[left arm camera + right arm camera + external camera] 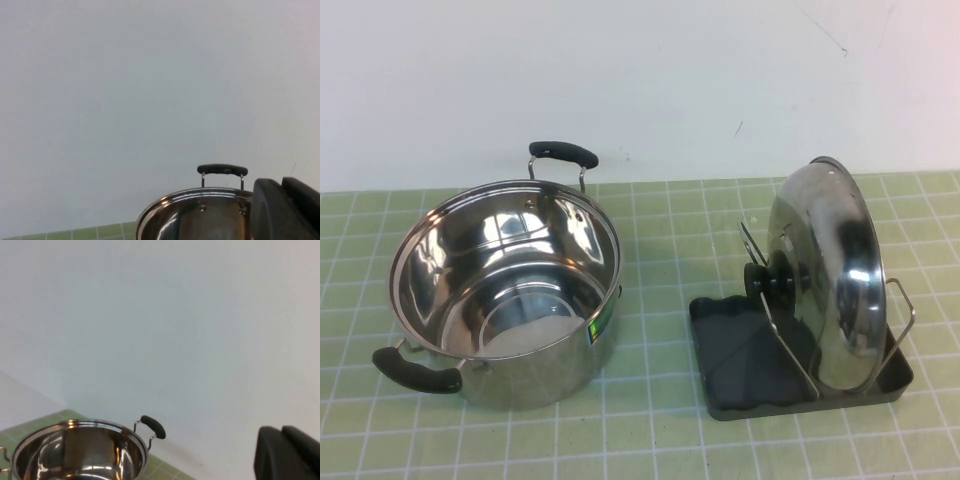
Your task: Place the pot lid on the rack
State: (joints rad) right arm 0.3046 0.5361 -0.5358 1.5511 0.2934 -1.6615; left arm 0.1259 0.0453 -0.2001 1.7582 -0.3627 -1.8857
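The shiny steel pot lid point(828, 262) stands on edge in the rack point(735, 352), leaning against its wire loops point(903, 305), with its black knob point(771, 281) facing the pot. The rack is a dark grey tray at the right of the table. Neither arm shows in the high view. My left gripper point(281, 184) is shut and empty, raised, on the near side of the pot. My right gripper point(282, 432) is shut and empty, raised, far from the lid.
The steel pot point(505, 280) with two black handles stands open at the left on the green tiled mat; it also shows in the left wrist view point(200, 215) and the right wrist view point(80, 450). A white wall runs behind the table.
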